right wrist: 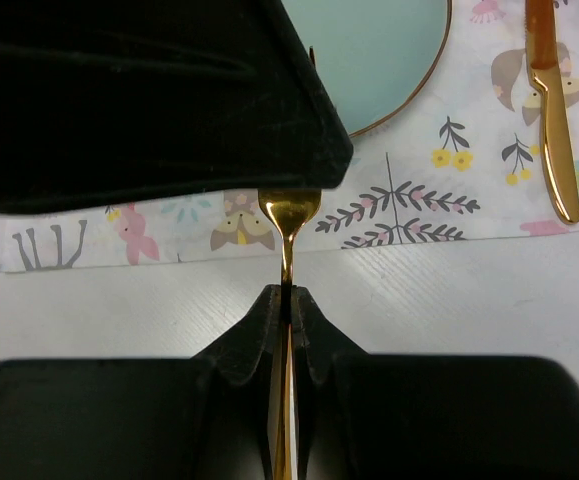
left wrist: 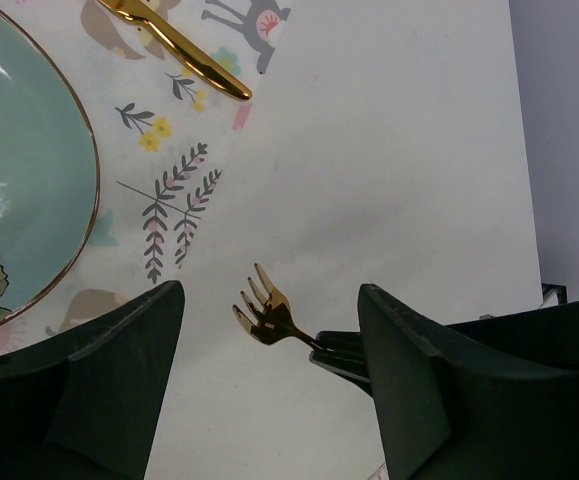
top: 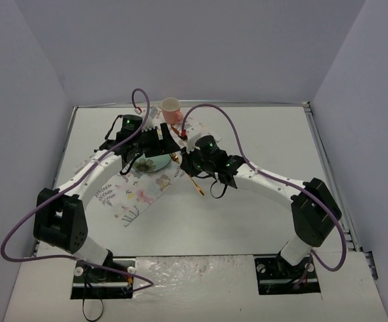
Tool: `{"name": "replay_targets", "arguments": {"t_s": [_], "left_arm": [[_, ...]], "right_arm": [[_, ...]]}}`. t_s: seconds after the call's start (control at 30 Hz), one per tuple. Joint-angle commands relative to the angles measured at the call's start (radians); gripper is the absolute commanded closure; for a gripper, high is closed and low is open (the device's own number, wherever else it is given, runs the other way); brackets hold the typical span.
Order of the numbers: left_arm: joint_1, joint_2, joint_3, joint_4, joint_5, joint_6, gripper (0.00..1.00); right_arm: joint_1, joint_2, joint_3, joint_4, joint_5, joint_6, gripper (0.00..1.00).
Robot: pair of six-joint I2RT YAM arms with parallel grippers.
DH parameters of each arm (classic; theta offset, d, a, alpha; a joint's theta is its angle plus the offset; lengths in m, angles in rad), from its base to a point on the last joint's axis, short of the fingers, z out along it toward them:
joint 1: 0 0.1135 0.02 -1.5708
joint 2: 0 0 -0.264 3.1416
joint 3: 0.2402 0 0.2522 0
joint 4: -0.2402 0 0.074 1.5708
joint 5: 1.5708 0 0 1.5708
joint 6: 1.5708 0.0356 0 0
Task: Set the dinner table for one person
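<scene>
White dinner table (top: 247, 221) | right tool (right wrist: 289, 296) pinching fork (right wrist: 289, 215), tines toward plate (right wrist: 369, 50) | left tool (left wrist: 269, 300) spread

Location type: robot test cell in a lab. My table (top: 274, 141) is plain white and boxed in by bare pale panels (top: 194, 47) along its far, left and right edges. My left base (top: 96, 258) and right base (top: 289, 258) are bolted down at its near edge. Purple cables (top: 214, 106) run exposed along both arms.
</scene>
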Motion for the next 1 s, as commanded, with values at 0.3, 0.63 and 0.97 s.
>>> {"name": "replay_targets", "arguments": {"t_s": [0.3,0.63,0.97], "left_arm": [[0.001,-0.003,0.027,0.121,0.043,-0.027,0.59],[0.002,-0.014,0.020,0.100,0.043,0.004,0.93],[0.013,-0.064,-0.003,0.096,0.029,0.103,1.00]], "right_arm": [[0.010,-0.079,-0.010,0.108,-0.032,0.029,1.00],[0.010,-0.074,-0.009,0.119,-0.040,0.036,1.00],[0.010,-0.071,-0.007,0.128,-0.036,0.041,0.90]]}}
